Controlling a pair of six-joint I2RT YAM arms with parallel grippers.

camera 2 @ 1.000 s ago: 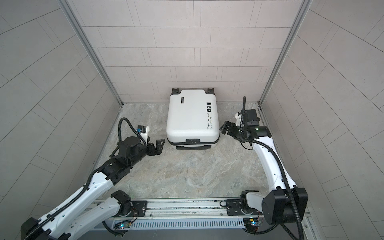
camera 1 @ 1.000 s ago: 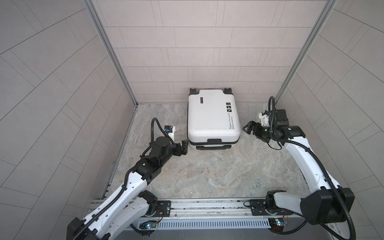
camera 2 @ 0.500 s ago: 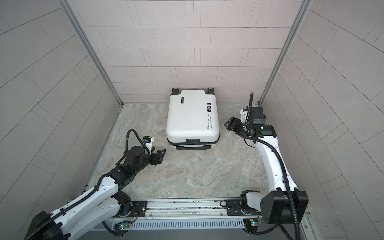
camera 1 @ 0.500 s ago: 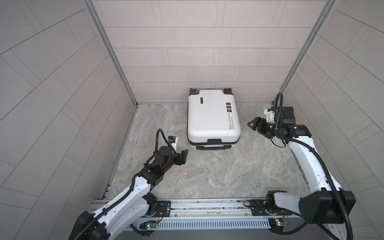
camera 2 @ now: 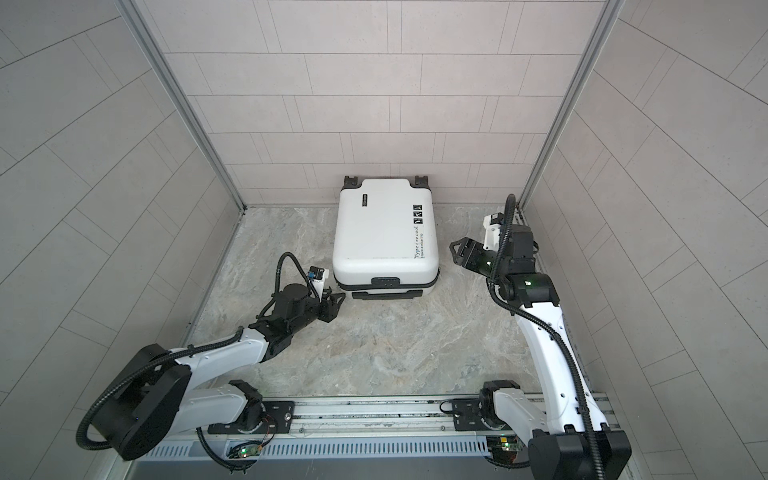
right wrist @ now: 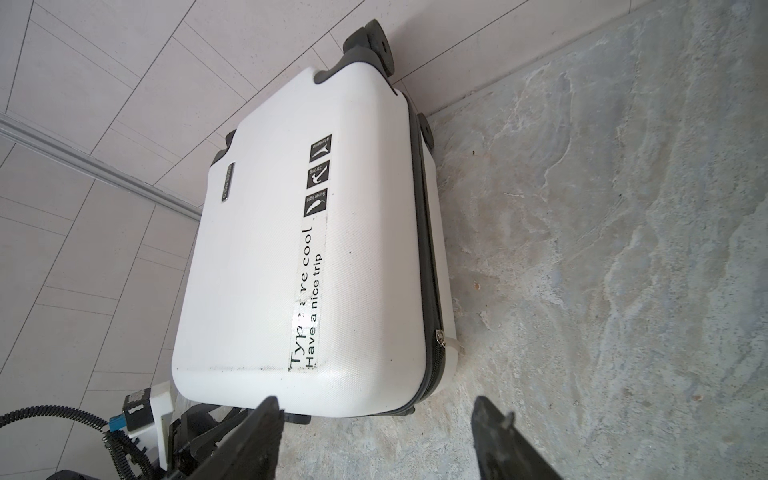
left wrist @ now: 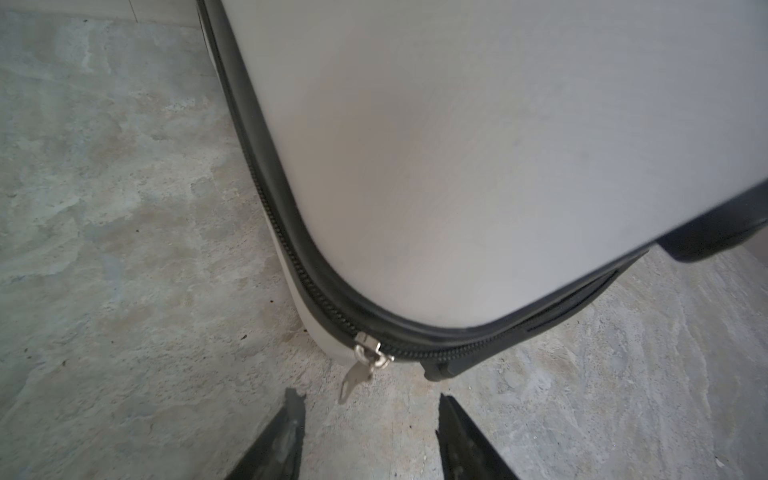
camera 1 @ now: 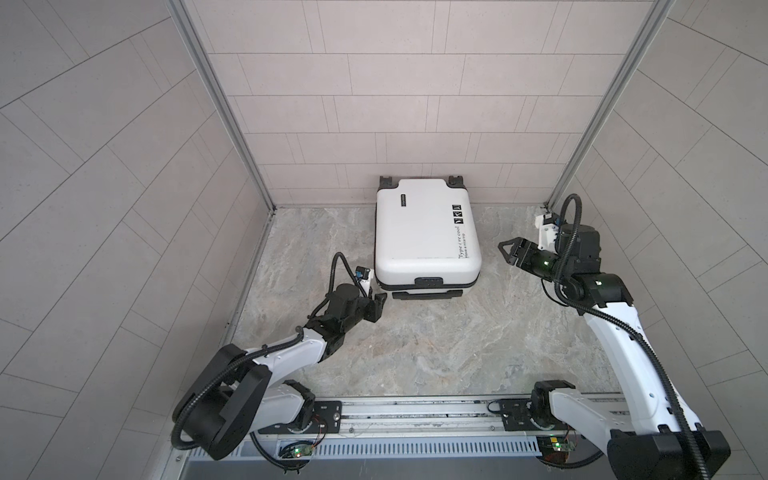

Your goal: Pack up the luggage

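I have the marbled table walled in by tiles on three sides. The luggage lies flat on it at the far middle, shell shut and printed face up. Its wheels are against the far wall and its black handle end points toward the near edge; both top views show this. My left gripper sits low over the table just off the near-left corner of the luggage, aimed at that corner and not touching it. In the left wrist view its jaws stand apart with only bare table between them, so it is open and holds nothing. My right gripper hangs to the right of the luggage, level with the near half of its right side, with a clear gap to the shell. In the right wrist view its jaws are spread wide and empty. The black zipper band runs round the corner facing the left gripper, and a silver zipper pull dangles from it just beyond the fingertips. A second silver pull sticks out from the right side seam near the near-right corner.
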